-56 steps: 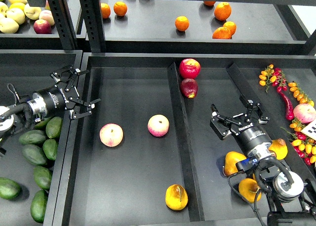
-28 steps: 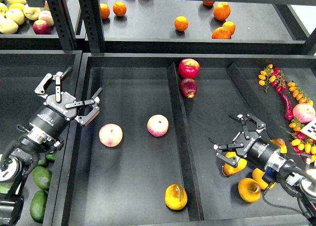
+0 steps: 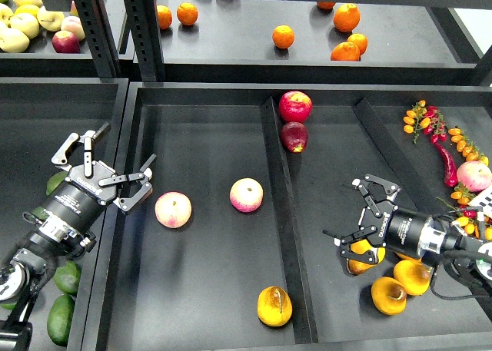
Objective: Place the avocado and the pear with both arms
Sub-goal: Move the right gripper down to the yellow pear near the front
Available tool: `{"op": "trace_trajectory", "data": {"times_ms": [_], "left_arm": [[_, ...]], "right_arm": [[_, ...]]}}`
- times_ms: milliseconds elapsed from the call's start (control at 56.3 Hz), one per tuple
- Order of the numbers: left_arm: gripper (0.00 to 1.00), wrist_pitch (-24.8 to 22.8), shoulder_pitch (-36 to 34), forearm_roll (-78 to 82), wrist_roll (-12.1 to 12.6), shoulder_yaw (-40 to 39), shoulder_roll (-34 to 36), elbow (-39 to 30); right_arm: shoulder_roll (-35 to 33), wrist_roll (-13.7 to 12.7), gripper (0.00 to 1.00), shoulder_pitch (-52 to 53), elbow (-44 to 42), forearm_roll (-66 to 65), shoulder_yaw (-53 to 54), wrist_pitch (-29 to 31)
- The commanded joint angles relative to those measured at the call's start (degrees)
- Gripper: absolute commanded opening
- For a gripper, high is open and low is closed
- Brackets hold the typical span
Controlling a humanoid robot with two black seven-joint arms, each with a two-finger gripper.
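Several dark green avocados (image 3: 65, 276) lie in the left compartment, partly hidden under my left arm. One yellow-orange pear (image 3: 274, 306) lies at the front of the middle tray. Four more pears (image 3: 388, 295) lie in the right compartment. My left gripper (image 3: 106, 167) is open and empty, over the wall between the left compartment and the middle tray. My right gripper (image 3: 354, 213) is open and empty, just above and to the left of the nearest pear (image 3: 363, 257) in the right compartment.
Two pink-cream round fruits (image 3: 173, 210) (image 3: 246, 195) lie in the middle tray. Two red apples (image 3: 294, 105) sit by the divider (image 3: 278, 213). Red peppers and small tomatoes (image 3: 438, 136) lie at the right. Oranges (image 3: 283, 36) sit on the back shelf.
My left arm has swung round and now reaches in from the lower left. My right arm has dropped to the right, its gripper turned sideways beside the pears. Both stay open.
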Motion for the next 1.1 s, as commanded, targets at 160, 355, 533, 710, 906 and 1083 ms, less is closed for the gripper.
{"op": "trace_trajectory", "data": {"times_ms": [160,355,533,710,906,1083], "left_arm": [[0.99,0.00,0.14,0.02,0.00,0.17,0.01,-0.32],[0.99,0.00,0.14,0.02,0.00,-0.09,0.01,-0.23],[0.99,0.00,0.49,0.02,0.00,-0.71,0.01,-0.23],[0.99,0.00,0.49,0.02,0.00,-0.44,0.01,-0.05],[0.99,0.00,0.49,0.02,0.00,0.08,0.01,-0.05],[0.99,0.00,0.49,0.02,0.00,0.17,0.01,0.04]], "right_arm": [[6.13,0.01,1.00,1.27,-5.03,-2.13,-3.45,-0.12],[8.94,0.01,1.00,1.10,-8.02,-2.13,-5.47,-0.12],[10.00,0.01,1.00,1.01,-9.60,-2.13,-6.70,-0.12],[11.32,0.01,0.99,1.18,-12.24,-2.05,-8.11,-0.12],[12.29,0.01,0.99,1.36,-13.65,-2.13,-9.25,-0.12],[12.46,0.01,0.99,1.62,-13.82,-2.05,-9.43,-0.12]]}}
